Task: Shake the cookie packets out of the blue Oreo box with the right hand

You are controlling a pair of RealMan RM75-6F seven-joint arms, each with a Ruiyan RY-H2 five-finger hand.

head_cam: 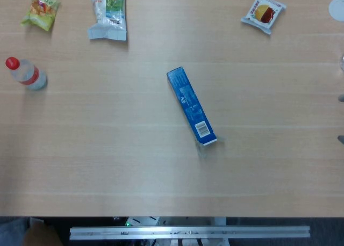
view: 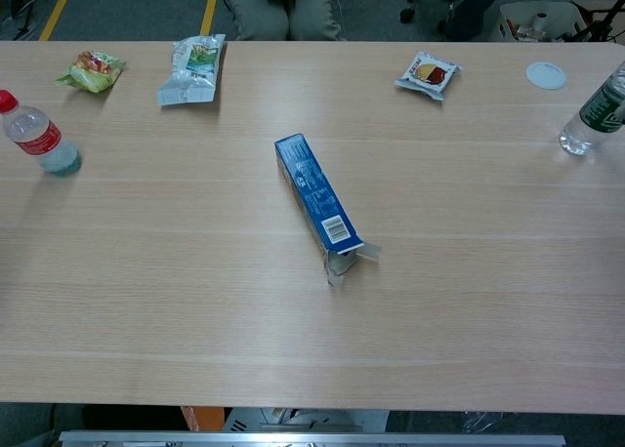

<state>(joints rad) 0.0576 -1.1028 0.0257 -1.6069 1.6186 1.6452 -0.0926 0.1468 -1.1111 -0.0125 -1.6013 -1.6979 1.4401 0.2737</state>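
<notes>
Nothing has been done yet: the blue Oreo box lies flat mid-tabletop, flaps open toward the near edge, no packets out, and only the open right hand's fingertips show at the right edge; the left hand is not seen, so its state cannot be told.

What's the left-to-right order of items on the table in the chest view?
Red-capped water bottle → green snack packet → white-and-green snack bag → blue Oreo box → white-and-red snack packet → white lid → green-labelled bottle.
</notes>
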